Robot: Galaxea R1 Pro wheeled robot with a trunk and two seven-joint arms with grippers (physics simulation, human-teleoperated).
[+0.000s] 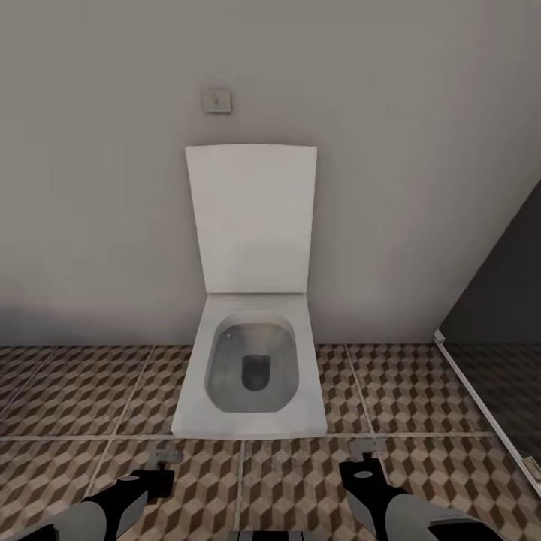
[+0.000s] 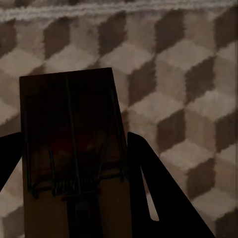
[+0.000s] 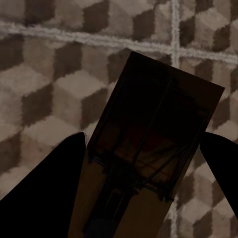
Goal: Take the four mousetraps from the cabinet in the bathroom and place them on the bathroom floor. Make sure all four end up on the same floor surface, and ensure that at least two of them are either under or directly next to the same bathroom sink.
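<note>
Between each pincer's fingers, a mousetrap [image 2: 72, 153]

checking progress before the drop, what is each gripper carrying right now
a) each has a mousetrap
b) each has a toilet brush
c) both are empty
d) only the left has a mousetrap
a: in the left wrist view a mousetrap sits between the dark fingers, and in the right wrist view another mousetrap sits between that gripper's fingers, both over the floor.
</note>
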